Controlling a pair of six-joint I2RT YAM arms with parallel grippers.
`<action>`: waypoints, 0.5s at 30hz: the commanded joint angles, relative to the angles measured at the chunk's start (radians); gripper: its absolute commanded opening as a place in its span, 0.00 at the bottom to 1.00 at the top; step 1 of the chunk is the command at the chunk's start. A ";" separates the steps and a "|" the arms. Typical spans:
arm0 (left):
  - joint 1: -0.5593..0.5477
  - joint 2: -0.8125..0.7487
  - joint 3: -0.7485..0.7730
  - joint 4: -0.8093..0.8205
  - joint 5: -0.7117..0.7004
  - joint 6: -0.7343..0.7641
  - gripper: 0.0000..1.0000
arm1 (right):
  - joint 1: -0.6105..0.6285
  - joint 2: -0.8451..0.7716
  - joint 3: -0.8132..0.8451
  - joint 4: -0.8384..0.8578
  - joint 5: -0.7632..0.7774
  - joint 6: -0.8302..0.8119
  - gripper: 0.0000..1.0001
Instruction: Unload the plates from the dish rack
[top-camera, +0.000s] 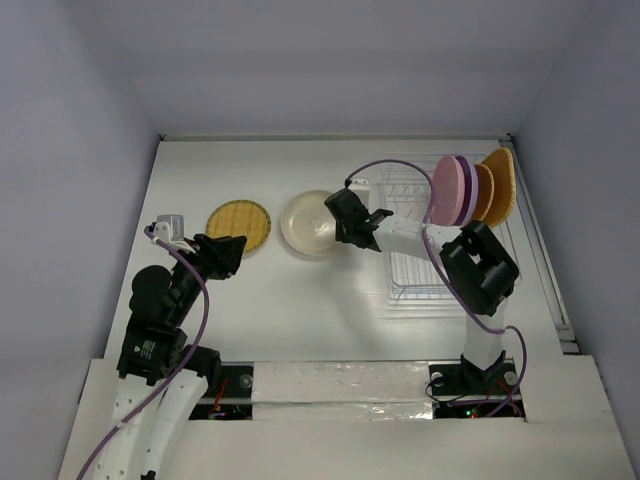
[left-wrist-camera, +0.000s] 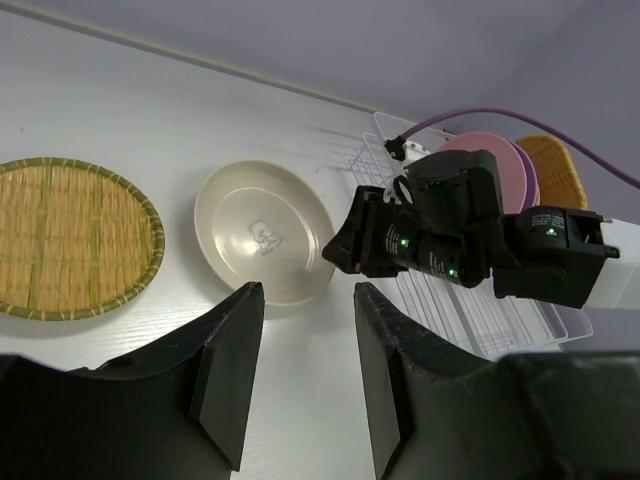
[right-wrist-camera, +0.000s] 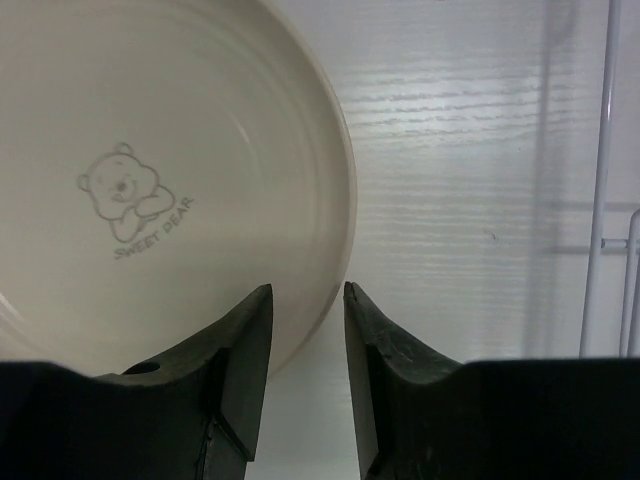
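On the left side of the table (top-camera: 300, 320), our left gripper (top-camera: 232, 250) stands partly spread with nothing between its fingers, hovering by the near edge of the yellow textured plate (top-camera: 238, 224), which lies flat. The left arm is folded low, its elbow back toward the base and its wrist aimed up the table. Just to the right lies the cream plate (top-camera: 310, 222), also flat, with a small bear print (right-wrist-camera: 125, 195) in its well. Our right gripper (right-wrist-camera: 308, 292) sits over that plate's right rim, its jaws parted by a narrow gap and pinching nothing; whether a fingertip touches the rim we cannot tell. The right arm reaches leftward, its elbow raised above the dish rack (top-camera: 415, 275). At the rack's far right end four plates stand on edge: the pink plate (top-camera: 450, 190), the purple plate (top-camera: 468, 178), the orange round plate (top-camera: 484, 200) and the orange textured plate (top-camera: 500, 175). We count two plates on the table and four in the rack
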 joint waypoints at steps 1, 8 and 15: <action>0.005 -0.007 0.000 0.044 0.001 0.004 0.38 | 0.004 0.001 -0.017 0.001 0.032 0.004 0.41; 0.005 -0.007 0.000 0.045 0.001 0.004 0.38 | 0.004 -0.083 -0.021 -0.028 0.055 -0.014 0.50; 0.005 -0.012 0.000 0.044 0.001 0.004 0.38 | -0.131 -0.410 -0.118 -0.037 0.089 -0.063 0.13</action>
